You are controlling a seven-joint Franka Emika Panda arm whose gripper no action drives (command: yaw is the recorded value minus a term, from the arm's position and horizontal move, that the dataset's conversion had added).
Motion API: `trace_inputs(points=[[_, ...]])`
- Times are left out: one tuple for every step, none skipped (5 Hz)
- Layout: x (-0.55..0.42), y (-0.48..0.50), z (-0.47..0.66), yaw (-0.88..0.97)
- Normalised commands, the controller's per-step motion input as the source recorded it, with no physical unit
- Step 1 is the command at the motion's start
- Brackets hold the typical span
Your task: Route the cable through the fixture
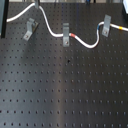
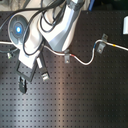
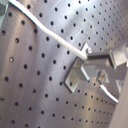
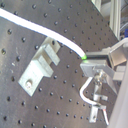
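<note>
Both exterior views show a black perforated surface [image 1: 65,95] carrying grey clips, three of them visible in the first, and a white cable [image 1: 50,27]. In the first exterior view the slanted fixture [image 1: 31,29] is seen toward the first exterior view's left, with the cable passing just above and beside it; whether the two touch cannot be told. From there the cable is draped down to the middle clip [image 1: 66,40], where its red-orange band [image 1: 73,36] lies, and is then looped up to the taller clip [image 1: 106,25] on the first exterior view's right, beyond which a yellow-marked stretch [image 1: 120,27] is visible.

In the second exterior view the white arm [image 2: 47,32] is seen over the upper left of the surface, with the gripper [image 2: 25,75] low on the second exterior view's left. Whether the jaws are apart or together cannot be told.

In the second wrist view the cable is seen passing above a clip [image 4: 40,65], apparently apart from it.
</note>
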Motion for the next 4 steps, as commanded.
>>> trace_inputs(points=[[-0.081,0.038,0.05,0.01],[-0.315,0.147,0.2,0.25],[-0.276,0.25,0.24,0.45],[-0.119,0.333,0.23,0.47]])
